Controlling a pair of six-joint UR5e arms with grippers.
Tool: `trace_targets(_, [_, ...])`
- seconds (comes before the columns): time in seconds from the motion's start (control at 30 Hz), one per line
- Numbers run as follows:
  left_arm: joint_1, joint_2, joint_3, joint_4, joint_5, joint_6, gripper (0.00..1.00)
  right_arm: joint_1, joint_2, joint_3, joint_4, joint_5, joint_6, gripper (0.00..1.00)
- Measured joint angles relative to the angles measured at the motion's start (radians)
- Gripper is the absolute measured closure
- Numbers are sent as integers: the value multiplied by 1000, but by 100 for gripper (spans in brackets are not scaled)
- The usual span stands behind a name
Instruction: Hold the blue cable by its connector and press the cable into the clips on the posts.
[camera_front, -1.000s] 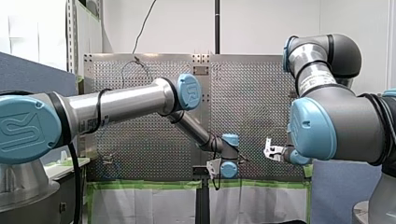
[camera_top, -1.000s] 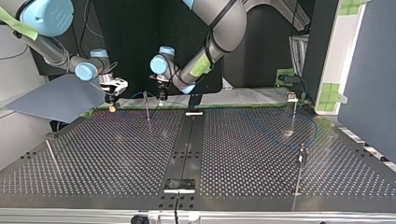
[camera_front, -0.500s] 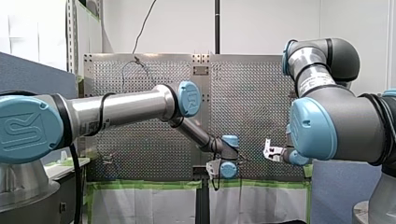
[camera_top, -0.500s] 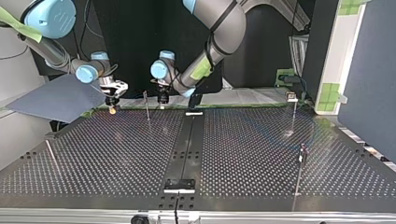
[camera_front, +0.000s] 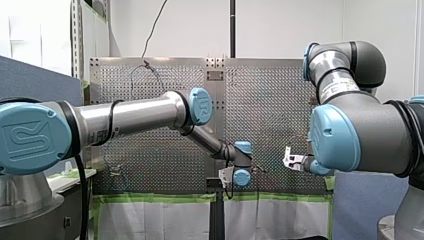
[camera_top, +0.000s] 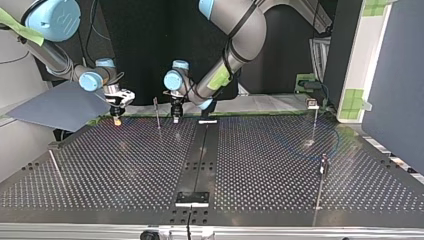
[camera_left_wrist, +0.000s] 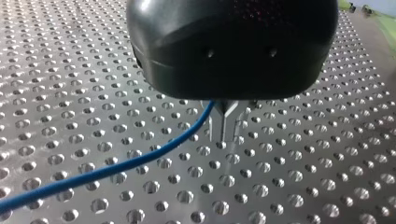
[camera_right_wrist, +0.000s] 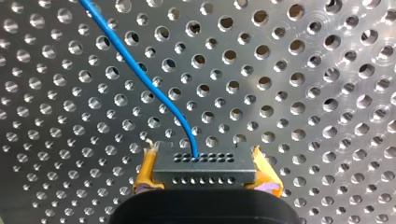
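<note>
right hand (camera_right_wrist: 203, 161) clenched on connector (camera_right_wrist: 205, 175) between yellow pads (camera_right_wrist: 145, 172). cable (camera_right_wrist: 140, 77) leaves connector straight ahead, low over bench (camera_right_wrist: 303, 93). left hand (camera_left_wrist: 224, 134) has fingers closed together; cable runs in at their root and looks pinched, but that spot is partly hidden. in top view a post (camera_top: 156, 112) stands between both hands, with left hand just beside it and right hand further off. cable span likely lies across the post, so it needs lowering into the clip.
</note>
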Motion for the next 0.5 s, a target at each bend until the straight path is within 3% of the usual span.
trace_targets(0.5, [26,0,8,18,-26,13,100,-11,1,-32,2,-9,16,100])
